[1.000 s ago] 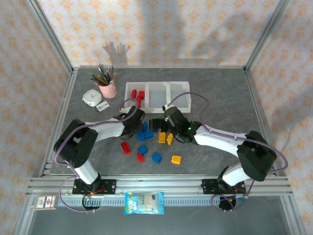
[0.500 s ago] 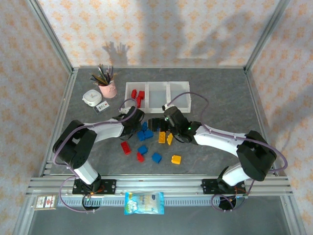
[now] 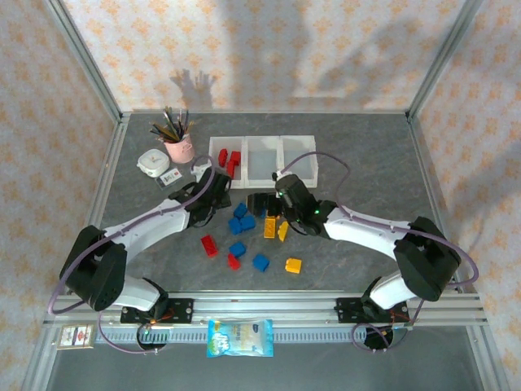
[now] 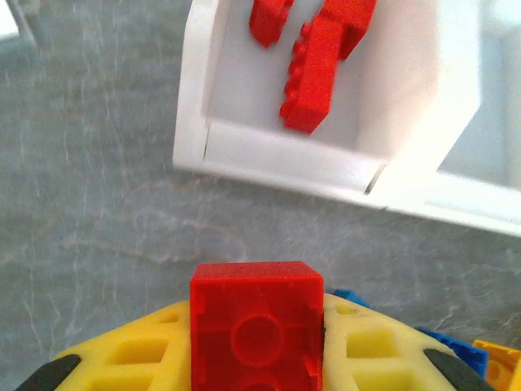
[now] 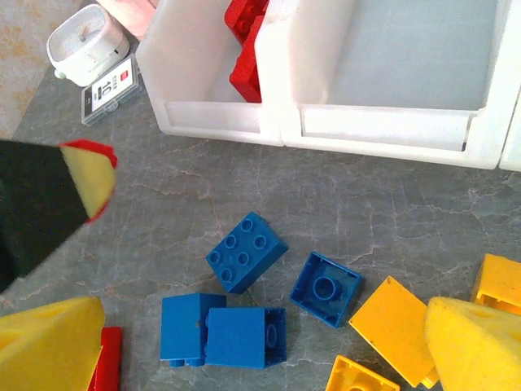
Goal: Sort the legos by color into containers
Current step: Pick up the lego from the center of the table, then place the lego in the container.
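Left gripper (image 3: 217, 190) has risen in front of the red-filled bin (image 4: 281, 153), clamped on a red brick (image 4: 256, 330) to drop there; right gripper (image 3: 263, 204) hangs apart.

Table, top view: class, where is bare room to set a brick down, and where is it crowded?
Bare: the strip behind the containers and the patch to their right. Crowded: in front of them, where the legos cluster.

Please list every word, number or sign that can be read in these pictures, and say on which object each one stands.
"10", with a small red logo beside it that is too blurred to read: on the small card next to the white round device.
Blue snack packet at the near rail: print too small to read.
Label at the near left corner of the frame: red mark, too small to read.
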Robot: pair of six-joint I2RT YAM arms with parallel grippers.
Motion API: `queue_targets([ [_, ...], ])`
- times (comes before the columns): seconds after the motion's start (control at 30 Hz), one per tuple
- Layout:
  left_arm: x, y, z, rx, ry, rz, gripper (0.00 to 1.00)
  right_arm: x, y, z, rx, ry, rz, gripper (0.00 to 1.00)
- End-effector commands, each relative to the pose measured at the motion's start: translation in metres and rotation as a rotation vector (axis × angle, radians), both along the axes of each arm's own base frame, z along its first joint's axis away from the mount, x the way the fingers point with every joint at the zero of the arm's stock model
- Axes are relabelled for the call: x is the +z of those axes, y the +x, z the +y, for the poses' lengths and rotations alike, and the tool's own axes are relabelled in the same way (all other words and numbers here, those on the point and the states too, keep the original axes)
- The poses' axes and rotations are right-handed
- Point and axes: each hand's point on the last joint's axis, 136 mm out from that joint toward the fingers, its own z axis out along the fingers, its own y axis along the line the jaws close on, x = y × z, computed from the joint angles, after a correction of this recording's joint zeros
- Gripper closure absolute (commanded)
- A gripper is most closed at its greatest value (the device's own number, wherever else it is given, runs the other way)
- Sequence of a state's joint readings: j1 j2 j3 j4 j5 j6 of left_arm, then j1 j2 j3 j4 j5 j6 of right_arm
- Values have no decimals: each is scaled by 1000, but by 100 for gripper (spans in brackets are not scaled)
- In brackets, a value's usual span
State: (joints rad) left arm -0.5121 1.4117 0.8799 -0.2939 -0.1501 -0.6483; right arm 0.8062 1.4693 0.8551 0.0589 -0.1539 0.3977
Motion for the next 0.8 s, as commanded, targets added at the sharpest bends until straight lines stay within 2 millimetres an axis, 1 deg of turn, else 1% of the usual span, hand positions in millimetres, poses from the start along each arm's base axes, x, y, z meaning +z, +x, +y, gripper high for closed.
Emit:
queue_targets([
  [0.0, 20, 17, 15, -19, 108, -17, 76, 17, 13, 7, -15, 56, -27, 0],
  [0.17, 19, 53, 17, -37, 149, 21, 76, 20, 21, 6, -23, 64, -26, 0],
  [0.23, 17, 67, 22, -20, 169, 27, 75, 20, 23, 5, -25, 63, -25, 0],
  [0.4, 4, 99, 21, -30, 199, 60, 75, 21, 26, 5, -28, 64, -32, 0],
  [0.53, -8, 116, 22, -29, 245, 90, 73, 21, 29, 6, -27, 60, -33, 0],
  [0.63, -25, 124, 23, -29, 272, 129, 70, 20, 30, 7, -23, 60, -33, 0],
  [0.7, -30, 127, 22, -32, 276, 147, 65, 19, 31, 7, -23, 58, -32, 0],
  [0.77, -31, 127, 20, -45, 278, 161, 60, 20, 30, 8, -18, 57, -33, 0],
])
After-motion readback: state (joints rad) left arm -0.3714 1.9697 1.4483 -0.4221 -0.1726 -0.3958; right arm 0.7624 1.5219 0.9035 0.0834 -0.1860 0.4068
